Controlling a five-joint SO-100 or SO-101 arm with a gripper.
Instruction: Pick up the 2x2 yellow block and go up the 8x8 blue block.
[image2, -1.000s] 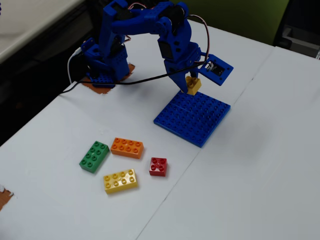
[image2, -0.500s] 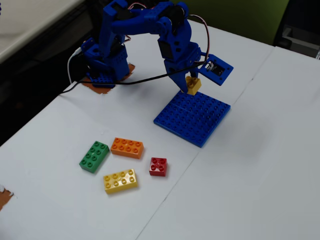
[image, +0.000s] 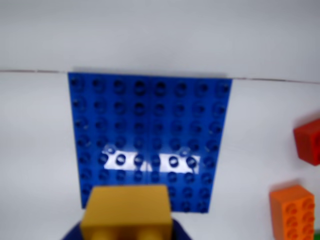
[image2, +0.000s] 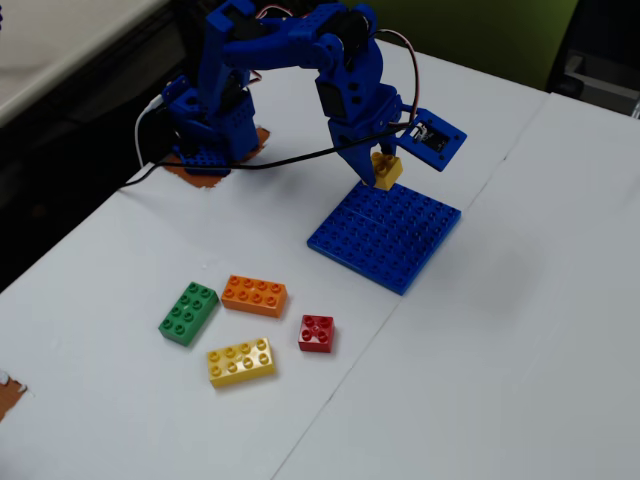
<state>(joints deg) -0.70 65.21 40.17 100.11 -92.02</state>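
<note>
In the fixed view, a green, an orange, a long yellow and a small red plastic brick (image2: 316, 333) lie left of the large flat blue studded baseplate (image2: 390, 240), above whose far edge the blue pincer (image2: 380, 172) grasps the small square yellow plastic brick (image2: 387, 170), clear of the studs.

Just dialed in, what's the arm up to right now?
The gripper is shut on the 2x2 yellow block and holds it in the air over the far edge of the 8x8 blue block; the wrist view shows the yellow block above the plate's near rows, not yet pressed on. Off to the side on the table, untouched, lie a green brick, an orange brick, a longer yellow brick and a red brick.
</note>
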